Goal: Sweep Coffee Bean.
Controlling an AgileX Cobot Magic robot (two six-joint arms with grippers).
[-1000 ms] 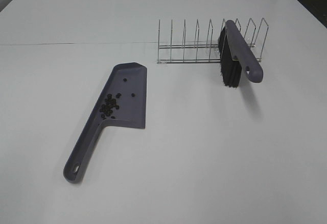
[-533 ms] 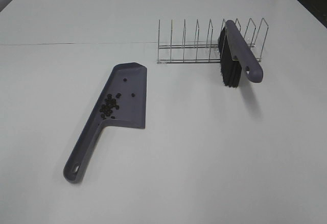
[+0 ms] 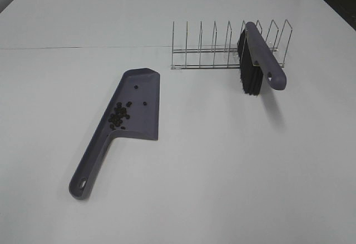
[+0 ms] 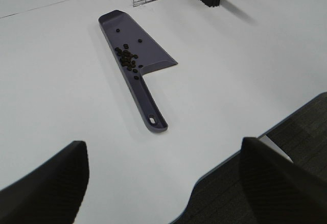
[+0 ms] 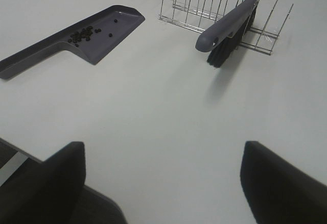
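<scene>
Each tool, left (image 4: 163, 178) and right (image 5: 163, 183), is wide open and holds nothing. The beans (image 3: 118, 115) sit in the dustpan (image 3: 146, 123) on the counter (image 3: 222, 160). The brush (image 3: 257, 58) leans in the rack (image 3: 206, 46) at 2 o'clock from it.

This looks like a robot test lab rather than a home or kitchen. A broad, plain white bench (image 3: 222, 188) fills nearly every view, carrying only a few staged props: a purple-grey dustpan (image 3: 130, 113), a matching brush (image 3: 261, 58) and a bare wire rack (image 3: 222, 46). Beyond the bench edge, the left wrist view shows dark grey office-type carpet flooring (image 4: 286, 152).
</scene>
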